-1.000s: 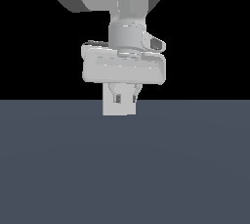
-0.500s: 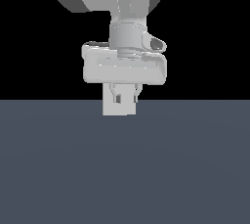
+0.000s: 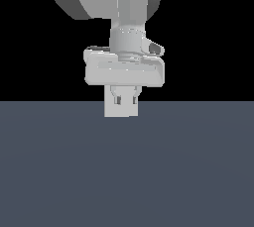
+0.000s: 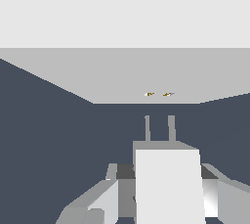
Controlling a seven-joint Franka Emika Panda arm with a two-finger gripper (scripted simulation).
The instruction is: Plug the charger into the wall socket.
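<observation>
Grey-white gripper (image 4: 168, 203) clamps the small off-white rectangular charger (image 4: 168, 189) btwn its fingers, two prongs aimed at the large off-white socket block (image 4: 146, 74) w/ two orange-brown holes, still apart, above dark grey-blue table (image 3: 127, 171).

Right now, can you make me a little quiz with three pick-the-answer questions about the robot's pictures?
1. Where is the charger?
A. lying on the floor
B. between the gripper's fingers
C. already inside the wall socket

2. How many small orange-brown holes show on the wall socket?
A. two
B. four
C. none

3. What are the charger's two prongs doing?
A. pushed into the holes
B. pointing away from the socket
C. pointing toward the holes, with a gap left

Answers: 1 B, the wrist view shows a finger on each side of it. 2 A, two dots sit side by side. 3 C, dark floor shows between the prong tips and the socket.
</observation>
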